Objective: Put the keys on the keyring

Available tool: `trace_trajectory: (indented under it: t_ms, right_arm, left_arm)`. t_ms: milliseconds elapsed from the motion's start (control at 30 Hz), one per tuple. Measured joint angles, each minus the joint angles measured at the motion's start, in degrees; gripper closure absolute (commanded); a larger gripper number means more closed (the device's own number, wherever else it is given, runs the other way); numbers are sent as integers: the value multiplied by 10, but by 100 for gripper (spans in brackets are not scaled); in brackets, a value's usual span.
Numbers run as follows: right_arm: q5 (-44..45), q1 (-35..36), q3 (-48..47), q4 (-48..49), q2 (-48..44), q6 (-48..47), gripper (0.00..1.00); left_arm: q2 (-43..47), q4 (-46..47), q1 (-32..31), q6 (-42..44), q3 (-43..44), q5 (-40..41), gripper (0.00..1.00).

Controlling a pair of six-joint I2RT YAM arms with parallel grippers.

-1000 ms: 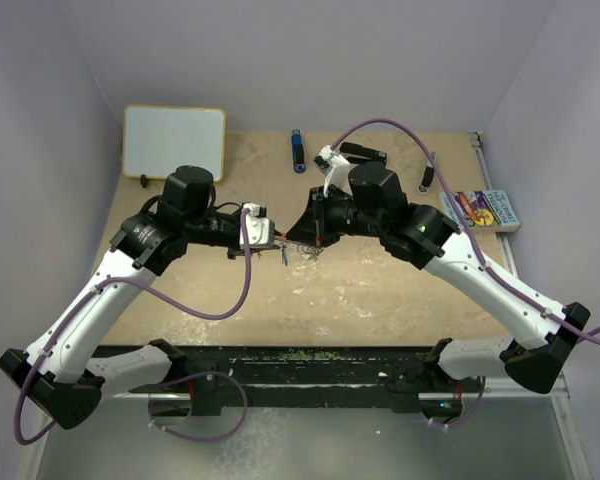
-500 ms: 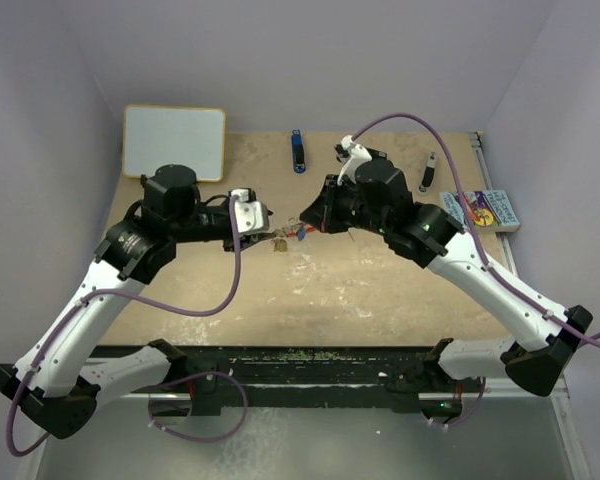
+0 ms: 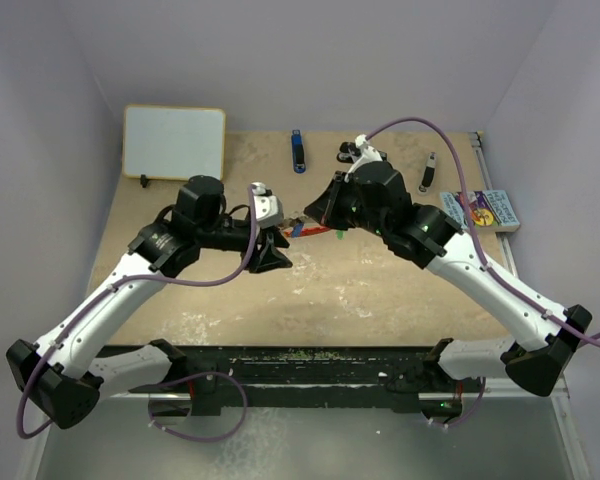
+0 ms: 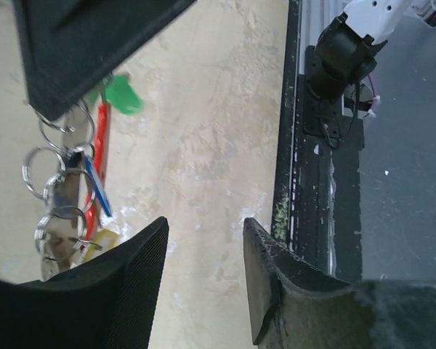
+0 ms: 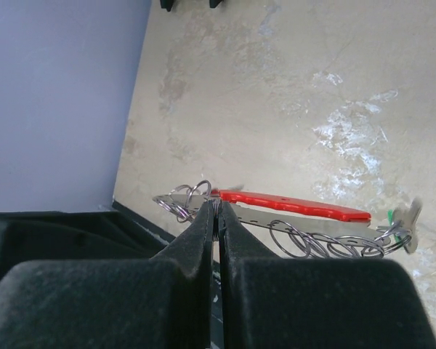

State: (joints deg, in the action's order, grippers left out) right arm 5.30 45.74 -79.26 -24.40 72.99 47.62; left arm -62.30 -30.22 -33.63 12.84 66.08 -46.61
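From above, the right gripper (image 3: pixel 302 222) holds the keyring (image 3: pixel 322 229) over the middle of the table (image 3: pixel 380 300), apparently lifted off it. The left gripper (image 3: pixel 272 256) sits just beside it, so near that a careless reach could knock one gripper against the other and jolt the bundle loose. In the left wrist view, the left gripper (image 4: pixel 203 233) has its jaws apart with nothing between them. The keyring (image 4: pixel 102 145) dangles off to one side from the right gripper (image 4: pixel 80 43), a loose string of rings (image 4: pixel 51 218) with keys (image 4: pixel 65 193) and a green tag (image 4: pixel 122 94) among them. The bundle lies outside the gap, so closing now would catch only air. Because it hangs free, it may also swing or twist on approach, and the jaws could land on a tag or ring rather than a key. In the right wrist view, the right gripper (image 5: pixel 216 207) is pinched shut on a thin ring at one end of the keyring (image 5: pixel 291 206), with the rest trailing sideways. That hold is slight: a tug from the left could slide the wire out and drop the lot onto the table. Whether every key is already threaded I cannot tell; they are too small and tangled.
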Motion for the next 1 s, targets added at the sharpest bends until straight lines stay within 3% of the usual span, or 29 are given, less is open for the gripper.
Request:
trace_trajectory:
  t_ms: [67,133,167,300,1000]
  right_arm:
    - [9,0,0,-1,0,5,100]
    - [14,0,0,-1,0,7,100]
    - [15,0,0,-1,0,8,100]
    - [16,0,0,-1,0,11,100]
    - [10,23,0,30,0,26,100]
  left_arm:
    - [-9,8,-8,-19,-17,10,40]
    - [-13,13,-12,-29,-23,21,18]
    - [-15,19,-14,-35,-25,28,12]
    - [-15,40,-16,-44,-27,48,3]
    - [-42,90,-18,-17,-27,140,2]
